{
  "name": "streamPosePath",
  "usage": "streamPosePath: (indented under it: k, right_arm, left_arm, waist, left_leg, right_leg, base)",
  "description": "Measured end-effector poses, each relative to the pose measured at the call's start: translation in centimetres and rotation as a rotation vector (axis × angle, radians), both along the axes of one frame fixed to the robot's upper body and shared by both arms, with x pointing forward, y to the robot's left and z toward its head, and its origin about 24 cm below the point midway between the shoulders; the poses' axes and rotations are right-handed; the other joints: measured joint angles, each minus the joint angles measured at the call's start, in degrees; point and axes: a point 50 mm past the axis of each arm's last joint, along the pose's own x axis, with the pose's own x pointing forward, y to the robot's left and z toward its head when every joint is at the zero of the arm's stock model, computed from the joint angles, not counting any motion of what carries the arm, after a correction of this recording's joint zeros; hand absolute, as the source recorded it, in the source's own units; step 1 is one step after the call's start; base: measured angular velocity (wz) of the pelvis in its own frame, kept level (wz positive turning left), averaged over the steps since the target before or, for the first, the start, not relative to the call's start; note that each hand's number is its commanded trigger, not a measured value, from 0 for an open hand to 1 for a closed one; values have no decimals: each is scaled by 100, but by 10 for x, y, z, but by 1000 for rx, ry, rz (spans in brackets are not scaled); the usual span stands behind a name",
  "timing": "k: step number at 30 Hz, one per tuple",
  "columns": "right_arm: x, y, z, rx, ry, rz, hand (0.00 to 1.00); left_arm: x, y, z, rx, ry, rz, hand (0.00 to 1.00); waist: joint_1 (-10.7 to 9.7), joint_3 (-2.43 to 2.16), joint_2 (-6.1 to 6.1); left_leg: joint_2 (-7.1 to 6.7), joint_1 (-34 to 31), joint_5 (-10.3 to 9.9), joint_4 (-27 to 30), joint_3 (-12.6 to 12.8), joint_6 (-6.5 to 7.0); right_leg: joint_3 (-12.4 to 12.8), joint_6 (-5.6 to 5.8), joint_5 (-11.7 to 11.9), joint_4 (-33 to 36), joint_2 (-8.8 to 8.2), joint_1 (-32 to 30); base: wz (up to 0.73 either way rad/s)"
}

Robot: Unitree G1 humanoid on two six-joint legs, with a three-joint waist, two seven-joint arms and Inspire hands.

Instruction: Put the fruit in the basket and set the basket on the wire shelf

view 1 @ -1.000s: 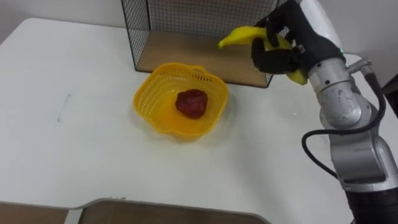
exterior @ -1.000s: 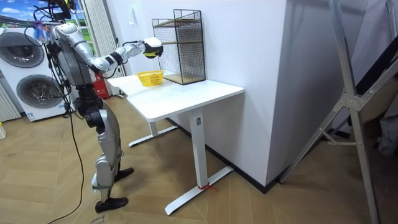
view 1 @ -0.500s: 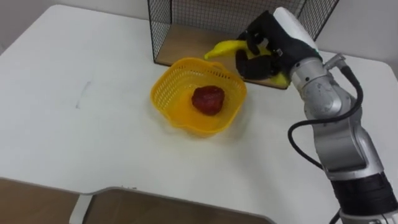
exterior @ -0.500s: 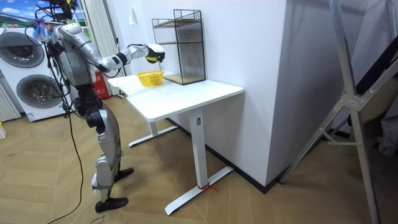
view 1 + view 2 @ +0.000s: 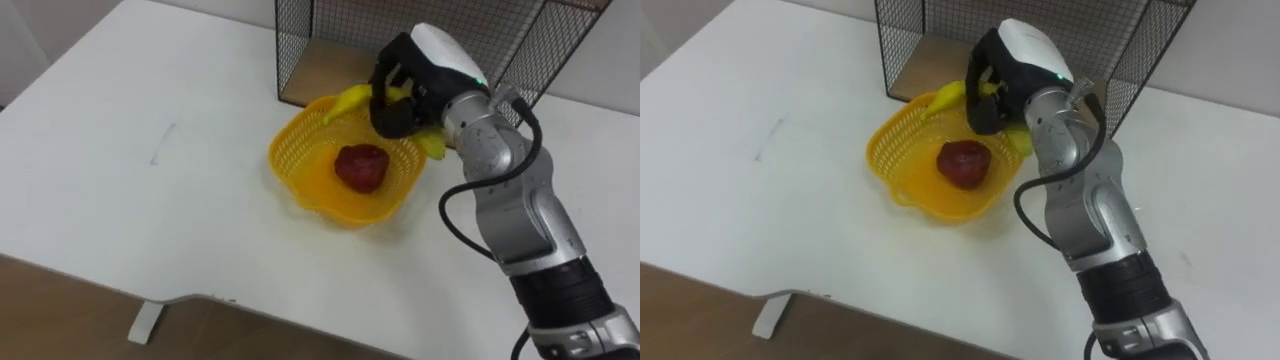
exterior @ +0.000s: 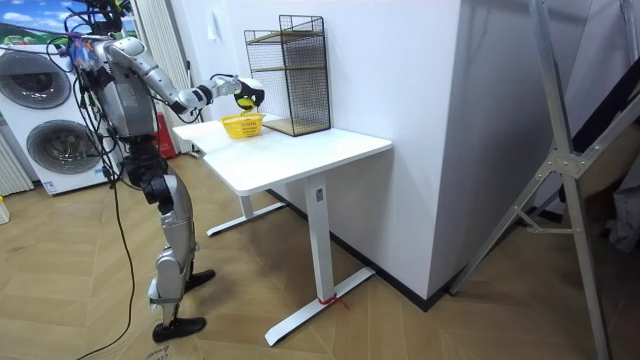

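The dark fingers (image 5: pixel 385 100) of the right hand (image 5: pixel 425 70) are curled tight round a yellow banana (image 5: pixel 343 101), gripping it near its middle. One end of the banana pokes out to the left over the far rim of the basket, and the other end shows below the wrist on the right. The hand hangs above the far right part of the yellow plastic basket (image 5: pixel 292 168), which sits on the white counter (image 5: pixel 180 210) just in front of the wire shelf (image 5: pixel 330 28). A dark red fruit (image 5: pixel 362 166) lies in the middle of the basket. The shelf stands at the far edge of the counter and has a wooden board (image 5: pixel 322 72) as its floor. In the room view the robot stands upright at the counter's left end, with its right arm stretched out over the basket and two washing machines (image 6: pixel 45 125) behind it.
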Motion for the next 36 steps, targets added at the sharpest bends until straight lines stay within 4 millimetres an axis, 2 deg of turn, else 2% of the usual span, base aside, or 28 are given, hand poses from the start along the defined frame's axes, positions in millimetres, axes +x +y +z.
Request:
streamPosePath:
  k: [13, 29, 36]
  right_arm:
    - [-2, 10, -6, -18, 43, 47, 0]
    - [-1, 8, -12, -12, 79, 49, 0]
    - [1, 6, -18, 198, 138, 73, 0]
  left_arm:
    - [0, -1, 0, -3, 2, -7, 0]
    - [1, -1, 0, -10, 4, -8, 0]
    - [-2, 0, -1, -18, 8, 11, 0]
  waist:
    - [-2, 3, -2]
    - [-4, 1, -4]
    - [-161, 0, -4]
  left_leg:
    - [-5, -4, 9, 8, 6, 15]
    - [-7, -5, 9, -2, 4, 15]
    - [-15, -6, 9, 33, -31, 15]
  right_leg:
    - [-3, 0, 0, -3, -2, 0]
    - [-8, 0, 0, -3, -4, -7]
    - [-5, 0, 0, -7, 0, 35]
  base:
    - [0]
    - [0]
    - [2]
